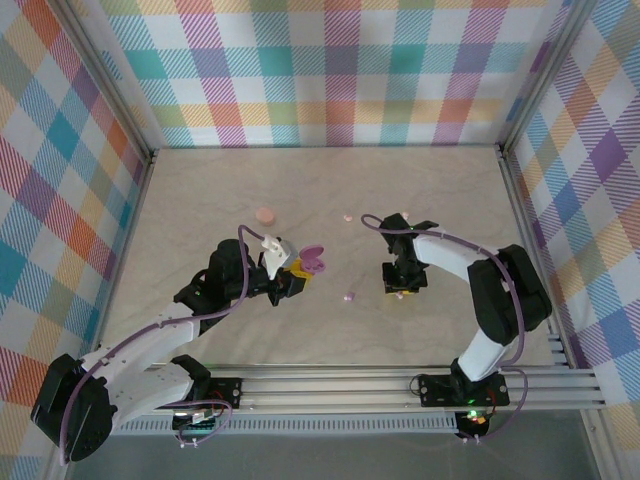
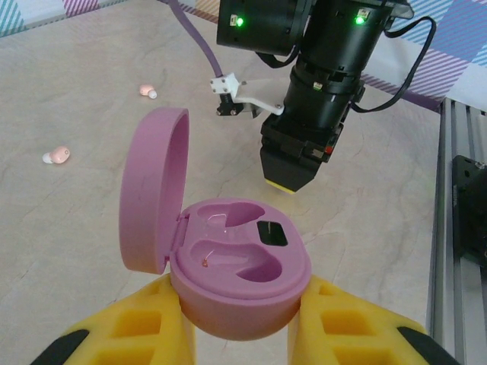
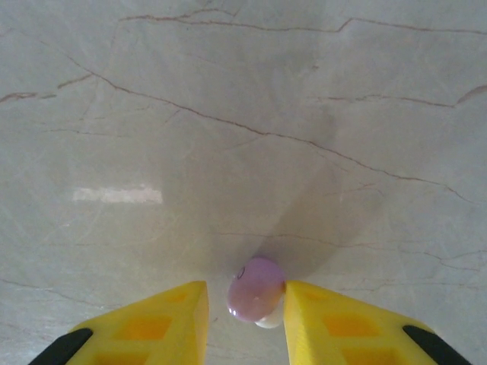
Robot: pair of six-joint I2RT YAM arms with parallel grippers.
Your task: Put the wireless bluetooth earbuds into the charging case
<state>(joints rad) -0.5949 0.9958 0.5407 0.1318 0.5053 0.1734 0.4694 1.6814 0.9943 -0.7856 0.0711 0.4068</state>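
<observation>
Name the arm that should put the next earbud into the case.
Right, probably. Its end effector straddles a purple earbud on the table; the left end effector is shut on the open pink case, both sockets empty.

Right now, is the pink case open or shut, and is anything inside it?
Open and empty. The case has its lid standing up on the left, and both wells are bare.
</observation>
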